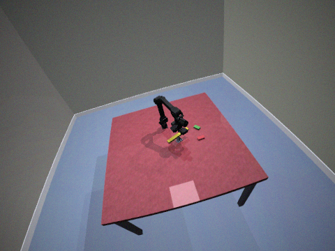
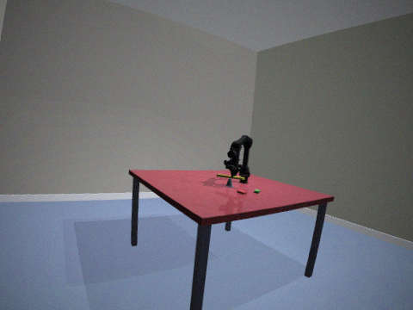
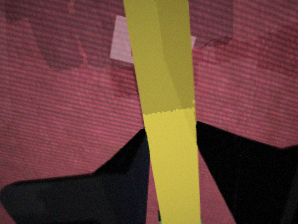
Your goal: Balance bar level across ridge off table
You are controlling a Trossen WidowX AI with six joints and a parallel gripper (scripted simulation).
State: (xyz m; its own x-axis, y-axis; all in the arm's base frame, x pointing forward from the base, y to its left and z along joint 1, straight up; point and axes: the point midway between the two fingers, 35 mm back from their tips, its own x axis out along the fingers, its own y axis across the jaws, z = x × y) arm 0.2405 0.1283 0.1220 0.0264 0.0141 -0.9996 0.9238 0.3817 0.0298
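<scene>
Yellow from end to end and shown nearest the wrist camera, running lengthwise through the picture with the bar (image 1: 174,137) (image 2: 224,176) (image 3: 167,60). Grasped by the claw (image 1: 179,132) (image 2: 233,174) (image 3: 171,127), with dark fingers pressed on both sides. Held clear of the bench (image 1: 139,181) (image 2: 224,200) (image 3: 90,110), over the grey ridge (image 1: 179,140) (image 2: 230,183); hard to tell whether touching at the crest or just above, or whether truly level. Seen beyond, lying near the ridge, apart from each other, with a small red block (image 1: 201,138) (image 2: 242,192) and a green one (image 1: 197,127) (image 2: 257,190). Marked near one edge of the bench by a pale pink square (image 1: 185,194) (image 3: 121,40). Backed, farthest off, by blue flooring (image 1: 80,153) (image 2: 39,254) and plain grey walls (image 1: 139,45) (image 2: 129,95).
</scene>
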